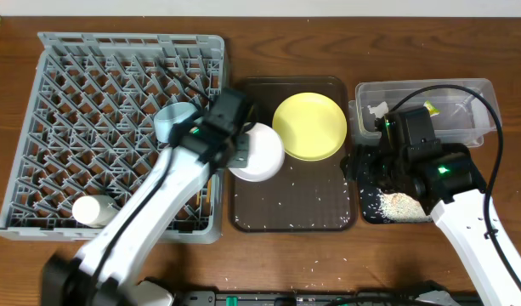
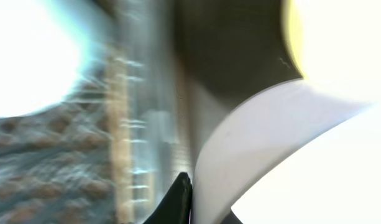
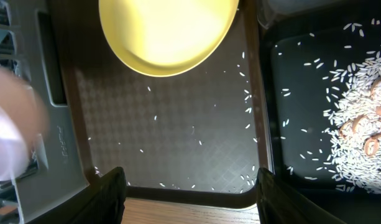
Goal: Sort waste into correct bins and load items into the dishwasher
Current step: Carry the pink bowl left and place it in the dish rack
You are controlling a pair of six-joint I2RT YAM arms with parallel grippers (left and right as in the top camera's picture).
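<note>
My left gripper [image 1: 242, 150] is shut on the rim of the white bowl [image 1: 260, 153] and holds it over the left edge of the brown serving tray, beside the grey dish rack [image 1: 82, 76]. In the blurred left wrist view one finger [image 2: 181, 199] presses the bowl wall [image 2: 258, 149]. The light blue bowl [image 1: 173, 119] sits in the rack. The yellow plate [image 1: 309, 126] lies on the serving tray and also shows in the right wrist view [image 3: 168, 31]. My right gripper [image 3: 193, 196] is open and empty over the serving tray's right edge. I cannot make out the chopsticks.
The black tray [image 1: 370, 208] holds a pile of rice [image 3: 364, 124]. Loose rice grains [image 3: 246, 99] dot the brown serving tray [image 1: 294, 204]. The clear tub [image 1: 464, 93] holds a white tissue [image 1: 379, 110] and the wrapper [image 1: 432, 109]. A white object [image 1: 94, 210] lies in the rack's near corner.
</note>
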